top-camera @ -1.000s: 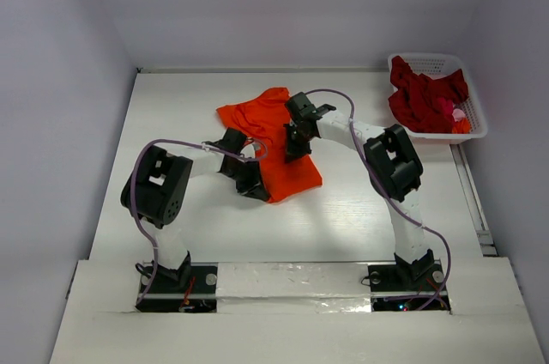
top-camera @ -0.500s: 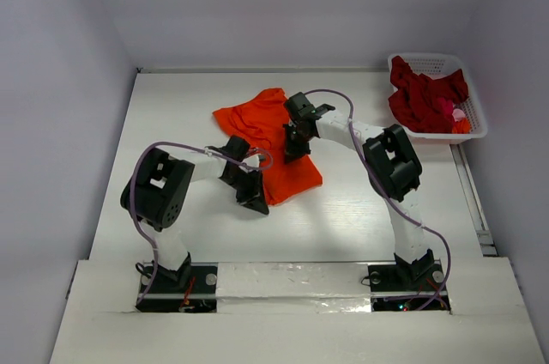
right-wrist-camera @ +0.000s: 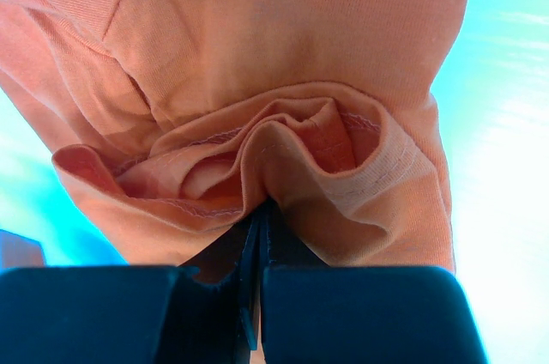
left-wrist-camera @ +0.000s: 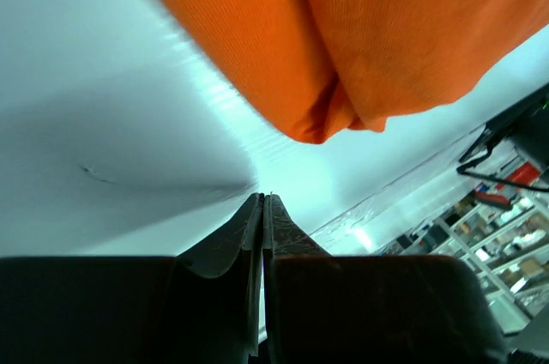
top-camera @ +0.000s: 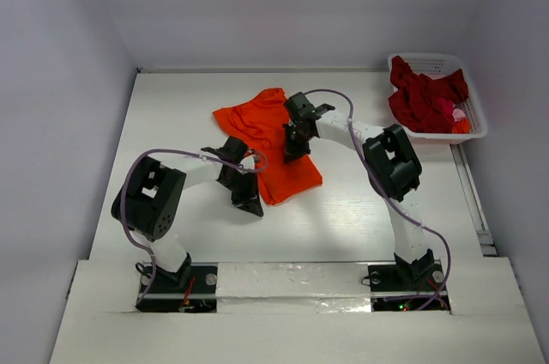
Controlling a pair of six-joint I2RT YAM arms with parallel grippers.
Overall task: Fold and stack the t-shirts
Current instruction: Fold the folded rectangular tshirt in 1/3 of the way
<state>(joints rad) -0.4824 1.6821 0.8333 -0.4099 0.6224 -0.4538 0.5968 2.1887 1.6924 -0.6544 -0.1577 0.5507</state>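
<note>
**Op A:** Where is the shirt lying?

**Op B:** The bright orange soft cloth t-shirt point(top-camera: 268, 128) is lying rumpled at the middle of the white flat table point(top-camera: 171, 115), partly doubled over. The dark red crumpled cloth t-shirts point(top-camera: 420, 98) are waiting in the white plastic lattice basket point(top-camera: 437, 59), off at its two o'clock.

**Op A:** And my tools?

**Op B:** I'm reading the right gripper point(right-wrist-camera: 260, 214) as pinched tight on a bunched, stitched fold, just toward three o'clock of the shirt's middle. The left gripper point(left-wrist-camera: 263, 199) is closed on nothing. It is sitting on bare table just off the shirt's seven o'clock corner, with the cloth lying at its twelve o'clock.

**Op A:** So how am I doing this fold cleanly?

**Op B:** I'm judging the shirt needs flattening first. I'd be opening the left jaws and taking that near corner. Then I'd be drawing both grips apart gently, so the layers spread instead of dragging. The right pinch looks thin, so I may be holding only one layer there. I'm watching for that.
</note>
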